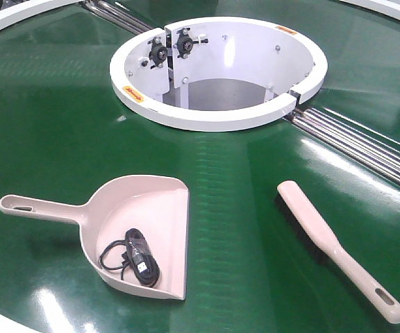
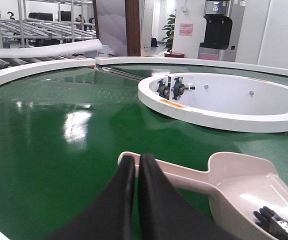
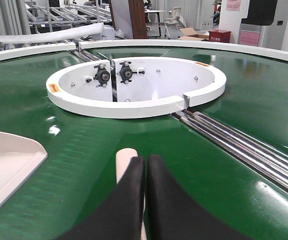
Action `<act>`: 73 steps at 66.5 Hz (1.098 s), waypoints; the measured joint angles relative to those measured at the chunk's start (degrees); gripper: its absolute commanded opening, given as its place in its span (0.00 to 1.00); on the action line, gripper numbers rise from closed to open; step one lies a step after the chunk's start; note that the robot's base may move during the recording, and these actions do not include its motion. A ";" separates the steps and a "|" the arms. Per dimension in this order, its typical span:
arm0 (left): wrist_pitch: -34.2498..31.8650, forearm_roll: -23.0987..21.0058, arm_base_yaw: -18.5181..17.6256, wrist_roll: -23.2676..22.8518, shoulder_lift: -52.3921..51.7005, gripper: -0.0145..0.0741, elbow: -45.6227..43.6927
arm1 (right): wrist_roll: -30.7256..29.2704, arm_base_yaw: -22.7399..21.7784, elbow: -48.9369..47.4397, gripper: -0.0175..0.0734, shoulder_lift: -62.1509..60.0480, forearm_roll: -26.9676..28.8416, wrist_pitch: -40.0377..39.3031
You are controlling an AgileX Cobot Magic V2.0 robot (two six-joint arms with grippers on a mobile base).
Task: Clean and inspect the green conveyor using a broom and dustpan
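Observation:
The green conveyor [image 1: 47, 125] fills the front view. The beige-pink dustpan [image 1: 160, 215] lies on it at front left, handle pointing left, with a black coiled cable [image 1: 134, 257] inside. The broom [image 1: 332, 246] lies at front right, bristles down, hang hole toward the near edge. Neither gripper shows in the front view. My left gripper [image 2: 136, 159] is shut and empty, its tips in line with the end of the dustpan's [image 2: 244, 180] handle. My right gripper [image 3: 145, 160] is shut and empty, over the broom [image 3: 125, 161], whose rounded end shows beyond the fingertips.
The white ring-shaped housing [image 1: 221, 118] with black bearing mounts stands mid-belt behind both tools. Steel rollers [image 1: 367, 146] run from it to the right, and another set runs to the back left. The white outer rim [image 2: 29, 67] curves along the far left. Racks and a room lie beyond.

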 measured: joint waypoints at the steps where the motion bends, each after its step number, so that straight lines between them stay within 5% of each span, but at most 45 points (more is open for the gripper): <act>1: 0.00 0.00 0.00 0.06 0.00 0.15 0.00 | 0.00 0.00 0.00 0.18 0.00 0.00 0.00; 73: 0.00 -0.03 0.00 0.19 0.00 0.15 0.00 | 0.00 0.00 0.00 0.18 0.00 0.00 0.00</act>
